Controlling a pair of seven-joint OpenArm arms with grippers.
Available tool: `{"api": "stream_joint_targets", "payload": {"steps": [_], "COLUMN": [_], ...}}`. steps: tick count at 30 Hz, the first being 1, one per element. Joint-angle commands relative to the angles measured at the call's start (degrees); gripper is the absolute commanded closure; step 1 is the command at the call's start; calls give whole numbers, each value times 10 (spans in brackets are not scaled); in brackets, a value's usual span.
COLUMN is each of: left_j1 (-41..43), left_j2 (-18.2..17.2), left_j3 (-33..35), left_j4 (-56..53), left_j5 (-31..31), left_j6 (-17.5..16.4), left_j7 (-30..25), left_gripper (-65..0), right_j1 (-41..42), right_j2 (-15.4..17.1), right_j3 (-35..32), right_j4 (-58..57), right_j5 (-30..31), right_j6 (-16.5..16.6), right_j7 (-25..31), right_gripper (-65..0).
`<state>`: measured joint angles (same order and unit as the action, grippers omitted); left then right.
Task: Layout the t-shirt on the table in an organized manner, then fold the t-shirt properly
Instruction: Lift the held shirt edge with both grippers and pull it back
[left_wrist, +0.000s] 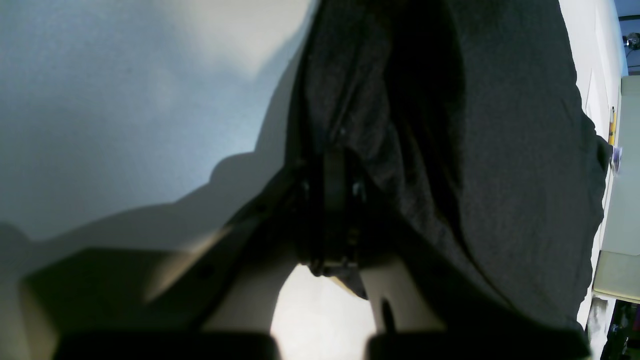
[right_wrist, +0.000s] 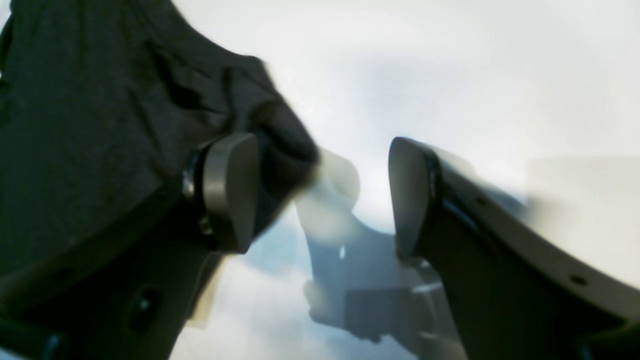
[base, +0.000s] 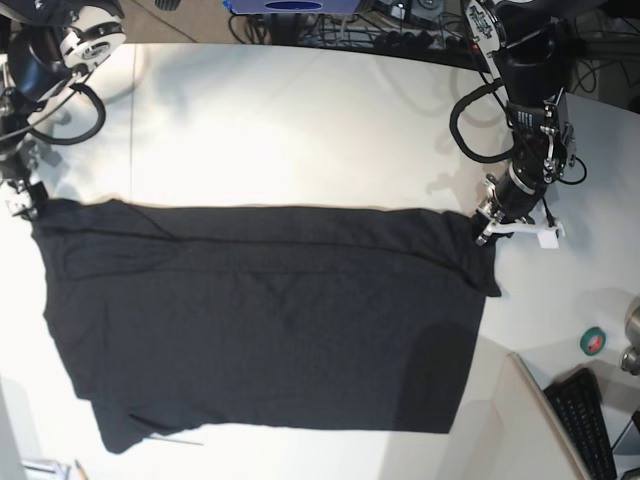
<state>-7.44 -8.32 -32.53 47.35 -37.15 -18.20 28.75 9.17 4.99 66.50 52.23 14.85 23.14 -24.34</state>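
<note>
Black t-shirt (base: 260, 320) spread flat on worktop (base: 300, 120); left tool (left_wrist: 332, 220) clamped on its corner, right tool (right_wrist: 320, 195) wide apart, gripping nothing.

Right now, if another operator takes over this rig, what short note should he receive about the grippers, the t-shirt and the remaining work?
Left gripper: shut on the t-shirt, at its top corner nearest that arm.
Right gripper: open, one finger against the cloth at the other top corner, nothing held.
T-shirt: spread mostly flat on the table, plain black side up, some wrinkles along the top edge.
Done: the layout seems nearly finished.
Left: smooth the top edge, then do every fold.
</note>
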Motion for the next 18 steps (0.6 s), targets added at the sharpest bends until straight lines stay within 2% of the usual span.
{"api": "stream_joint_targets", "payload": {"steps": [1, 5, 14, 16, 18], "left_j1": [2, 2, -2, -2, -2], "left_j2": [-4, -4, -4, -4, -4], "left_j3": [1, 1, 1, 1, 1], "left_j4": [-1, -1, -1, -1, -1], "left_j5": [22, 22, 22, 22, 22], "left_j6": [18, 18, 18, 18, 19], "left_j7": [21, 21, 21, 21, 21], "left_gripper": [0, 0, 0, 0, 0], "right_j1": [2, 3, 9, 12, 20], "right_j2": [5, 3, 1, 6, 6], "right_j3": [0, -1, -1, -1, -1], "right_j4": [4, 4, -1, -22, -39], "right_j5": [0, 0, 0, 0, 0], "right_j6": [4, 4, 4, 4, 4], "right_j7": [-5, -22, -23, -23, -23], "right_gripper": [-371, -369, -366, -321, -236]}}
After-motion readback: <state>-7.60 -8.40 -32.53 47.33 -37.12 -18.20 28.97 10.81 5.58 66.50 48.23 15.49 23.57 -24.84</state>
